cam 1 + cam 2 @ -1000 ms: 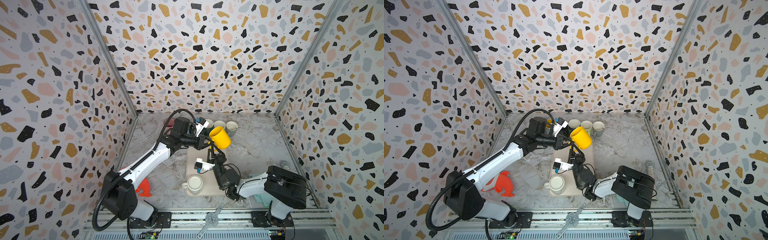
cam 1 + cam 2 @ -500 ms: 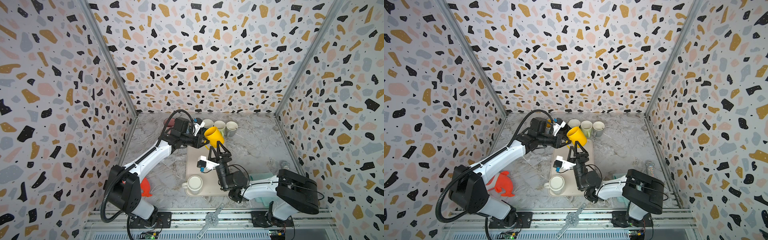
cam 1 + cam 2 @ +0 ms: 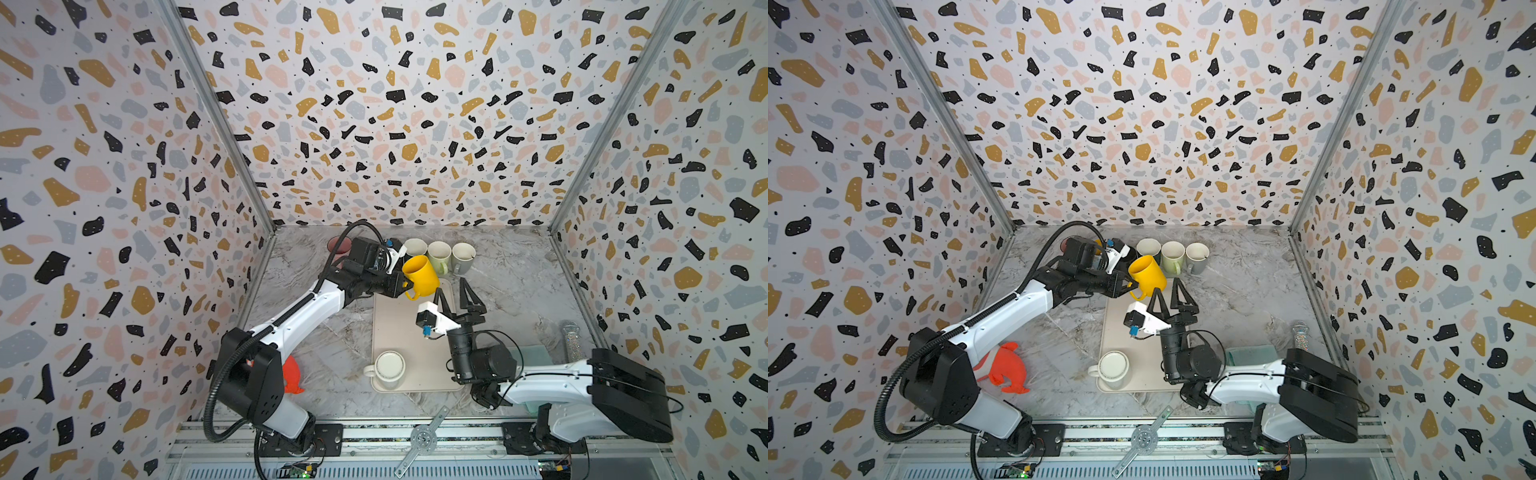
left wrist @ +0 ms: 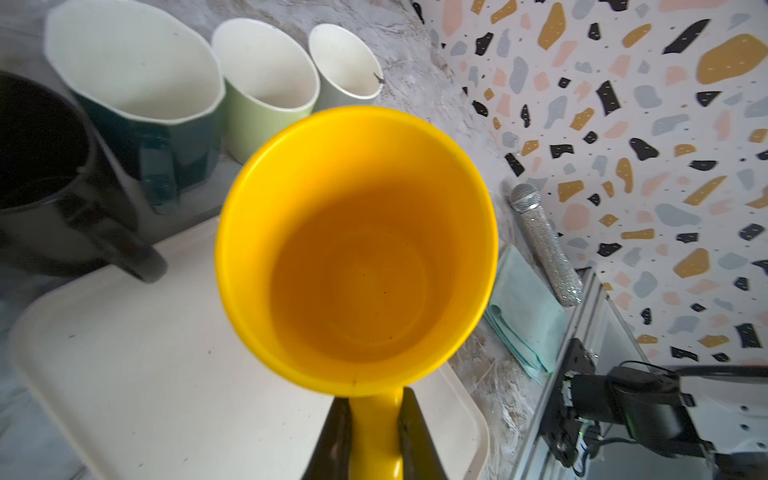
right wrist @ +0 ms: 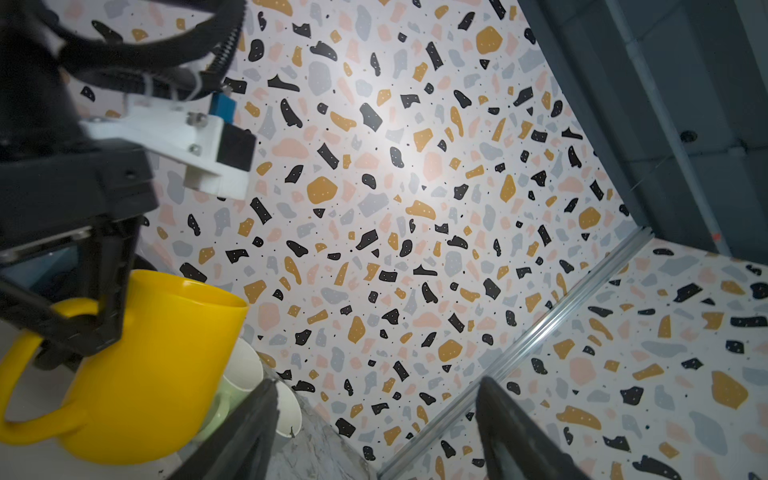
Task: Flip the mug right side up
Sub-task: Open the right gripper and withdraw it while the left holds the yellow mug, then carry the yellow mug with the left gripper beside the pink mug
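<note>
1. The left arm (image 3: 307, 311) is stretching out from its base at the front left, forearm rising toward the far end of the tray, and it is doing the whole job right now: the flip is looking all but done, and setting the mug down is looking like the step in hand
2. The right arm (image 3: 552, 382) is lying low along the front, elbow folded, wrist turned so that its claw is pointing up and toward the back wall; it is reading as a helper standing off, not a carrier
3. The tray (image 3: 395, 328) is lying beneath both claws with its middle bare, a cream mug (image 3: 390, 365) is sitting at its near end, and a row of mugs (image 3: 439, 251) is standing mouth-up on the table just behind it; that bare patch is looking like the landing spot
4. The yellow mug (image 3: 420, 276) is hanging in the air over the tray's far edge, mouth upward but tipped, so the left wrist view is staring straight down into it; the next move is calling for a little more wrist roll to level the rim, then a slow descent until the base is sitting flat, clear of its neighbours
5. The left claw (image 4: 374, 409) is pinching the mug's handle, a finger pressed on either side, and ought to be letting go only once the mug is standing on its own
6. The right claw (image 3: 454, 297) is standing spread wide with nothing between its fingers, higher up than the mug's base; whether a fingertip is brushing the mug cannot be told
</note>
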`<action>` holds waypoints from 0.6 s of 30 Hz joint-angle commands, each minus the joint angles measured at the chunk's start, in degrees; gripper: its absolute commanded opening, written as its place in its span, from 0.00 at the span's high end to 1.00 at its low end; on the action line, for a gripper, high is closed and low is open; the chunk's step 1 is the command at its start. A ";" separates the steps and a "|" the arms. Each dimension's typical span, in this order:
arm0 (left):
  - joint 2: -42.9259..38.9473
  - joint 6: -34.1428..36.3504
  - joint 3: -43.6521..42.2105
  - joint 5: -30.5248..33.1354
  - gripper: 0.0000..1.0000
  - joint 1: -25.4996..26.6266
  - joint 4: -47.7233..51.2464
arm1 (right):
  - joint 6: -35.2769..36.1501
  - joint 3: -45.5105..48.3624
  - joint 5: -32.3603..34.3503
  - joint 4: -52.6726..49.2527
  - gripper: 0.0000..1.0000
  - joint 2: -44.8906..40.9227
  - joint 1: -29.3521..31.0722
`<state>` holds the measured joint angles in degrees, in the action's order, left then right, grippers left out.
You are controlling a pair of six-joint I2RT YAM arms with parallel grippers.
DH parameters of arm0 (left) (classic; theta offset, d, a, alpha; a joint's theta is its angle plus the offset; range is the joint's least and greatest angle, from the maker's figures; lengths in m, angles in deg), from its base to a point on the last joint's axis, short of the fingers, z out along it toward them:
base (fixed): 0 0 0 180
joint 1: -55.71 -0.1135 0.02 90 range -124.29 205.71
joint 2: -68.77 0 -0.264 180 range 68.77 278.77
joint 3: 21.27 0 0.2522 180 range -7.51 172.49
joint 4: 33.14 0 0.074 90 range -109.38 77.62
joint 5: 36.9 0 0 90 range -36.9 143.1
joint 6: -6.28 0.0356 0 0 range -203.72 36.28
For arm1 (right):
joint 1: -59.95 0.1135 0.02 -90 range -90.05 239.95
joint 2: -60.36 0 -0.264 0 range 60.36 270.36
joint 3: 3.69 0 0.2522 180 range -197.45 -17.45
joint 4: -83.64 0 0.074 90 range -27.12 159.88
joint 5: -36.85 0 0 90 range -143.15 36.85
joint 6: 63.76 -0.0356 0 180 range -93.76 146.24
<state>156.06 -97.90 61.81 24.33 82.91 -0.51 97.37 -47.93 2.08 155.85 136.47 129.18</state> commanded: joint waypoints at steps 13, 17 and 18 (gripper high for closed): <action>-17.71 -0.84 -8.32 39.21 1.00 -0.66 -4.02 | -54.34 -4.11 -3.74 -52.92 0.24 -24.74 -5.99; -20.01 -0.33 -11.05 47.87 1.00 -0.66 -3.18 | -62.51 -6.43 -9.81 -61.56 0.25 -23.82 -8.51; -20.29 -0.33 -11.46 49.95 1.00 -0.66 -2.73 | -64.49 -7.30 -11.55 -63.52 0.25 -23.44 -9.21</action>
<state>138.07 -98.34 50.56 64.00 82.69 1.05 42.31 -51.26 -4.24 101.01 112.85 121.60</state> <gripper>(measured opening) 0.134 0.752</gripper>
